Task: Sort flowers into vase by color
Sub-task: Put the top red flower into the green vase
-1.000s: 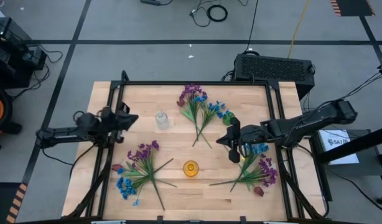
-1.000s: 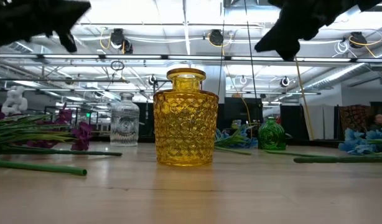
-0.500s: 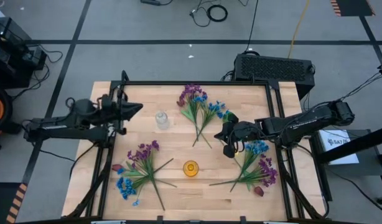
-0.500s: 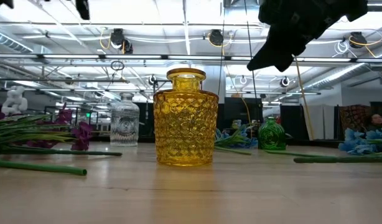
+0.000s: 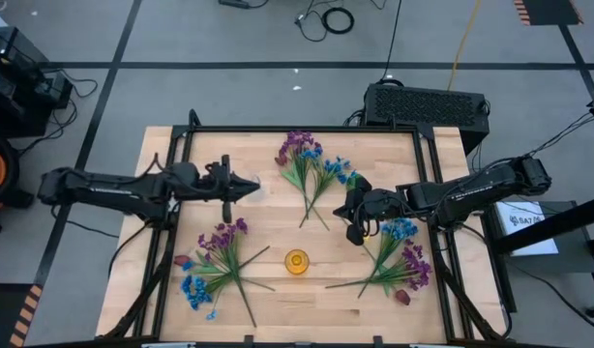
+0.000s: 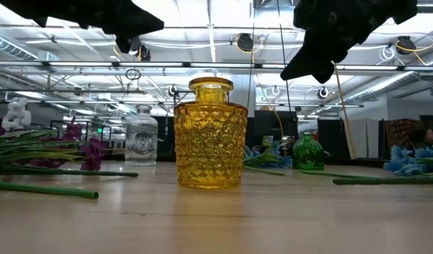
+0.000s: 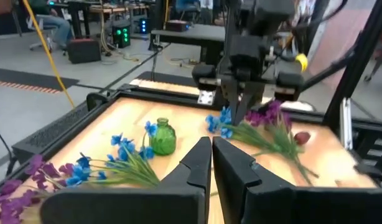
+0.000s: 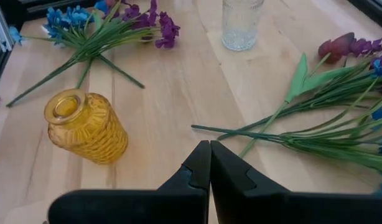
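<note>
Both grippers are clenched empty, and the right gripper (image 5: 355, 232) hangs nearest the lower-right flowers (image 5: 399, 261), stems running diagonally just right of it.

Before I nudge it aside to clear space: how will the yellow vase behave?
The yellow vase looks like thick ribbed glass, so probably heavy for its size and breakable. It stands upright on a wide base on the table, so it should slide rather than tip; once on its side, the round body could roll.
</note>
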Robot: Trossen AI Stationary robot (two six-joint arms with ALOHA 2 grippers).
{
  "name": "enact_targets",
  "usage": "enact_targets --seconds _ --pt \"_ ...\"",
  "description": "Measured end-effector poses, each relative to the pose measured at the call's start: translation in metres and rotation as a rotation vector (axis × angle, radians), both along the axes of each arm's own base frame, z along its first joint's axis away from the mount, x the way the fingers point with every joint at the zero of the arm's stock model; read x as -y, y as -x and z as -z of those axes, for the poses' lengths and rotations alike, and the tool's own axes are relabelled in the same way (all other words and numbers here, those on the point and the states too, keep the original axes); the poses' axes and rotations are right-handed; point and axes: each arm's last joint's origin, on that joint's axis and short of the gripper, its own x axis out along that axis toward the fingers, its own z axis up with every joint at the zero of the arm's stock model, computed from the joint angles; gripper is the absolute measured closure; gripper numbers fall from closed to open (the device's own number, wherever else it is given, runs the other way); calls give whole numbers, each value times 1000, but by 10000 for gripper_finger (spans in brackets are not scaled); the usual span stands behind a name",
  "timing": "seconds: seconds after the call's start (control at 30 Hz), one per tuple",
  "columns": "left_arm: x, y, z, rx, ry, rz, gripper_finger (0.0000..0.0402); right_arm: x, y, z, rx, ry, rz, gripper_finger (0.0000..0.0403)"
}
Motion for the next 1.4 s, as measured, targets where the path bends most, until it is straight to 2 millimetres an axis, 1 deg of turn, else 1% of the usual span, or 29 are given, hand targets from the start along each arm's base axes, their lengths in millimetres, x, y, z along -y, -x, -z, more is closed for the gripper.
enact_targets --seconds 0.3,0.47,0.53,0.6,0.67,0.8,0.87,0.97,1.07,1.17,1.3,1.4 --pt "3 -1 1 -3 35 8 379 1 -1 -1 22 -65 46 403" --pt "3 -1 2 -11 61 5 379 7 -13 -3 111 -74 76 403" --pt "3 0 3 -24 70 3 379 10 -21 -1 138 -77 89 403" --pt "3 0 4 -33 68 3 379 15 -31 1 116 -89 116 403" --pt "3 1 3 -27 59 4 379 20 -45 2 76 -86 140 403" --pt "1 5 0 -11 50 -23 379 32 -78 3 -24 6 121 394" --pt "0 9 -3 -1 53 -36 379 43 -92 7 -82 28 133 382" --pt "-1 15 -3 -28 57 -45 379 65 -110 19 -150 53 174 358" --pt "-1 22 -1 -68 58 -48 379 86 -122 34 -206 40 178 332" --pt "-1 27 1 -99 60 -49 379 103 -129 49 -244 11 191 310" --pt "-1 28 1 -108 60 -49 379 118 -137 66 -288 27 207 283" --pt "-1 28 2 -109 55 -48 379 121 -144 73 -305 38 195 268"
